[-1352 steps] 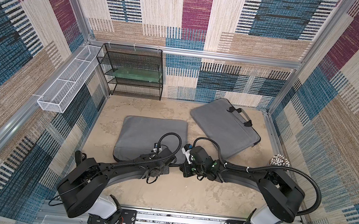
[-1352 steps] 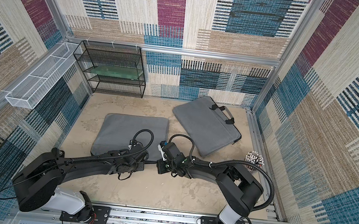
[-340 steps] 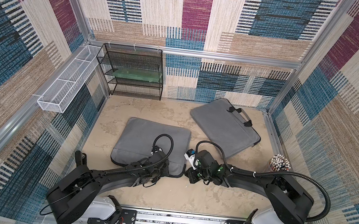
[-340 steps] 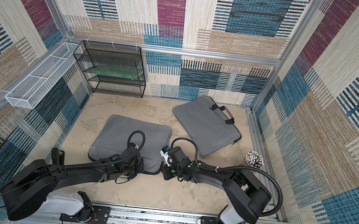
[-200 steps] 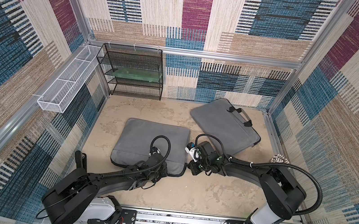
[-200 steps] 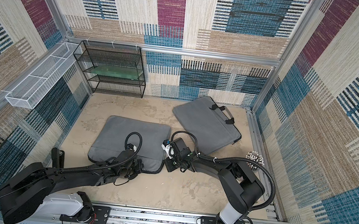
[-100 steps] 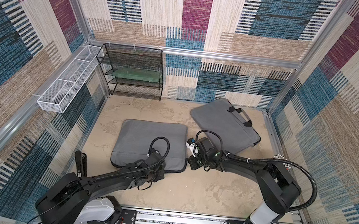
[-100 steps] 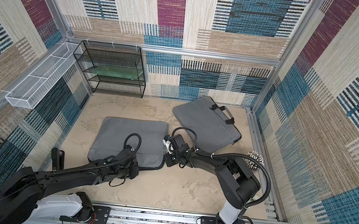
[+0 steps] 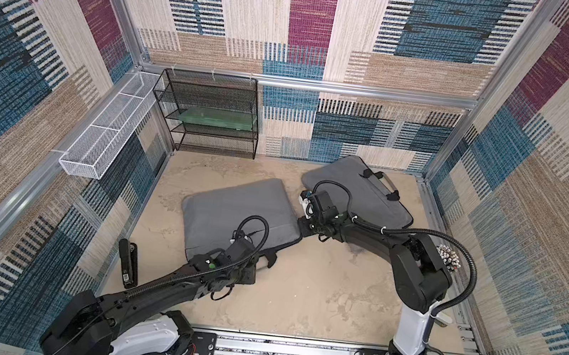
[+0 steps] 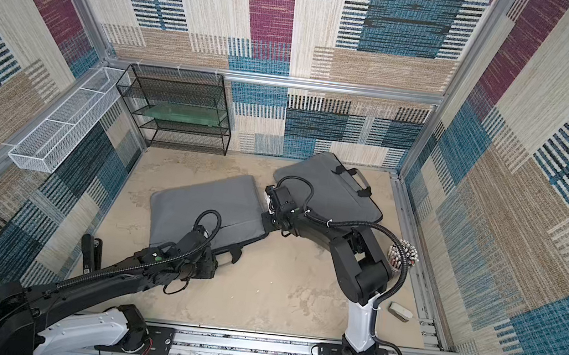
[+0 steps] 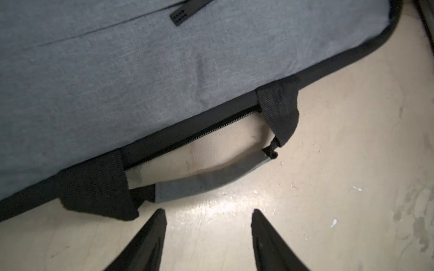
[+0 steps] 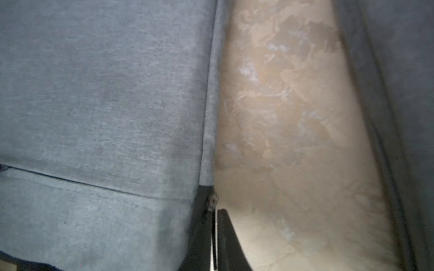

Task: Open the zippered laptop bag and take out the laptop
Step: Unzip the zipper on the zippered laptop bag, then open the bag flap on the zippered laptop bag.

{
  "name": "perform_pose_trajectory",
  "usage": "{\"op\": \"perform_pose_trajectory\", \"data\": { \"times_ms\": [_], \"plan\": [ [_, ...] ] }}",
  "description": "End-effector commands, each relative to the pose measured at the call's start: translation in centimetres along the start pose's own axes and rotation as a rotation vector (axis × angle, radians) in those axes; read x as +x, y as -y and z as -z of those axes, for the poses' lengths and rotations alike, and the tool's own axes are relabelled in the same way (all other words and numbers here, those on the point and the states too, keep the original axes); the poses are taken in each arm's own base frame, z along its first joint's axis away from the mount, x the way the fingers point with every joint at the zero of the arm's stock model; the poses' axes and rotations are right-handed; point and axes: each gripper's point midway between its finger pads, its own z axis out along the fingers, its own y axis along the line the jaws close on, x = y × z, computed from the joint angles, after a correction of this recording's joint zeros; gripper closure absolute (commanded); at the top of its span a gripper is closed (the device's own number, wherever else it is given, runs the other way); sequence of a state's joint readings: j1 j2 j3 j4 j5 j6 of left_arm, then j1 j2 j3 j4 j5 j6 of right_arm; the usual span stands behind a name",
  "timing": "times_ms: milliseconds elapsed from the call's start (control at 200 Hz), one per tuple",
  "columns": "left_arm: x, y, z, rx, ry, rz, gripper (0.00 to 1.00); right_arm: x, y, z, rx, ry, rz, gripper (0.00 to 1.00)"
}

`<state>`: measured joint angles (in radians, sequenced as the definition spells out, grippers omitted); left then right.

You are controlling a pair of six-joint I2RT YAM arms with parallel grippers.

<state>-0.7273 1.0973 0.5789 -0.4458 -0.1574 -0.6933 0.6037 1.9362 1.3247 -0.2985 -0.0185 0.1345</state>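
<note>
Laptop bag (image 9: 241,213) lies flat mid-tabletop (image 9: 316,294), left of centre. Its long axis runs left-right, with the right end swung a bit toward the back wall. The zipper (image 11: 199,136) and handle (image 11: 211,178) edge faces front, toward the arm bases. The zipper looks open along the stretch seen.

Left claw (image 11: 208,211) is wide open and empty, just off the handle and not touching it. Right claw (image 12: 215,211) sits at the bag's right front corner with only a thin slit between its fingers. A small metal bit lies at the tips; can't tell if it's gripped.

There's a narrow bare strip between this bag and the second bag (image 9: 355,191) at back right. Open tabletop lies in front, between the arms, and also left of the bag. A wire shelf (image 9: 209,112) stands in the back left corner.
</note>
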Motion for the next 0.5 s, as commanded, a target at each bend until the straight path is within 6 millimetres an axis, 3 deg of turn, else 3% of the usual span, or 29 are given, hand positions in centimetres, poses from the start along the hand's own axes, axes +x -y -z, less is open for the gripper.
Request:
{"op": "perform_pose_trajectory", "data": {
  "times_ms": [0,75,235,275,285,301,491],
  "plan": [
    [-0.1,0.0,0.1,-0.021,-0.028,-0.127,0.29,-1.8,1.1,0.3,0.028,0.025,-0.030,0.71],
    [-0.4,0.6,-0.1,-0.020,-0.051,-0.177,0.26,-2.8,1.4,0.8,0.030,0.044,-0.041,0.57],
    [-0.8,1.8,-0.6,-0.005,-0.097,-0.270,0.26,-4.3,2.1,3.3,0.050,0.099,-0.072,0.45],
    [-0.8,2.3,-0.8,0.008,-0.111,-0.296,0.28,-4.6,2.3,4.2,0.056,0.117,-0.085,0.31],
    [-0.8,2.3,-0.8,0.010,-0.114,-0.302,0.28,-4.6,2.4,4.4,0.059,0.120,-0.089,0.23],
    [-0.7,2.4,-0.9,0.012,-0.121,-0.311,0.29,-4.7,2.5,4.8,0.059,0.126,-0.093,0.01],
    [-0.1,2.4,-1.9,-0.018,-0.201,-0.378,0.36,-4.7,3.8,9.5,0.113,0.217,-0.144,0.05]
  ]
}}
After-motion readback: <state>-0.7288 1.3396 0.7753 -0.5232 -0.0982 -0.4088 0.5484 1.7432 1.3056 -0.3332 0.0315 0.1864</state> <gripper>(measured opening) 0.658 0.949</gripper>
